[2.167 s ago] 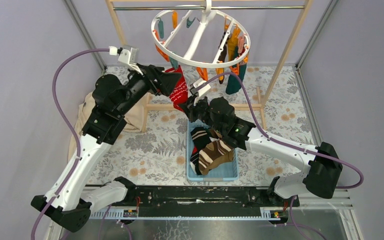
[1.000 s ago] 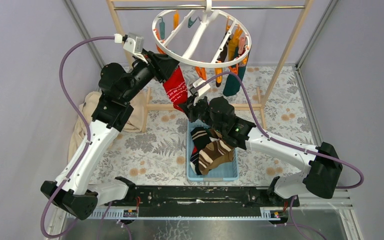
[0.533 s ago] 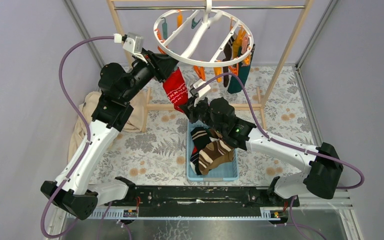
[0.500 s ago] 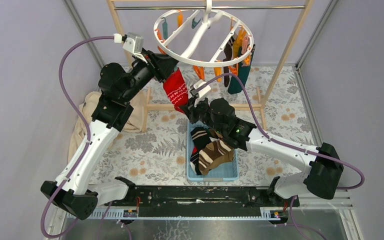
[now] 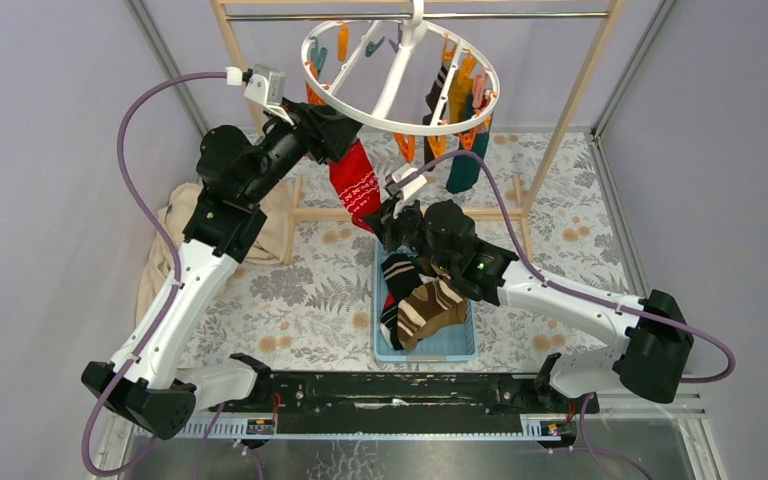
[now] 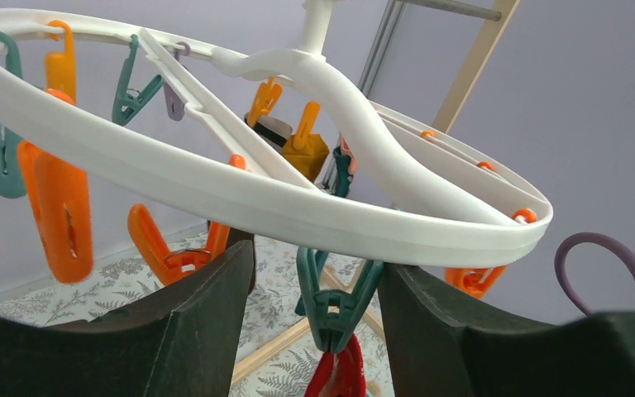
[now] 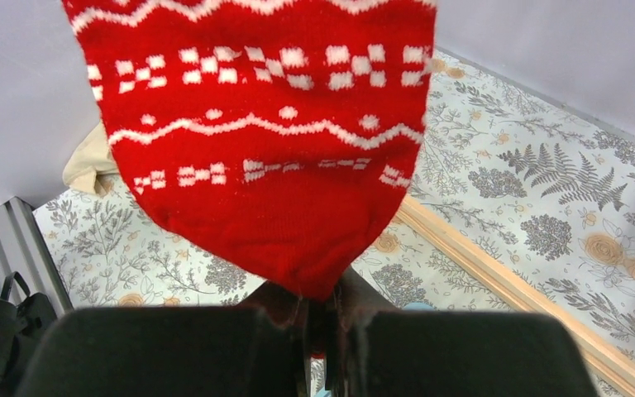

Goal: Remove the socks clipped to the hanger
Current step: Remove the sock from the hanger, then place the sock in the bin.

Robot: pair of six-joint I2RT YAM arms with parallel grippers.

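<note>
Your left gripper is up under the lower left rim of the hanger, which hangs in the upper middle of the top view. Its fingers are spread, one on each side of a teal clip, and this clip bites the top of the red sock. Your right gripper is pressed together on the toe of this sock, at the centre of the top view. More socks hang at the right side of the hanger. Lower in the frame, the blue basket holds some striped ones.
</note>
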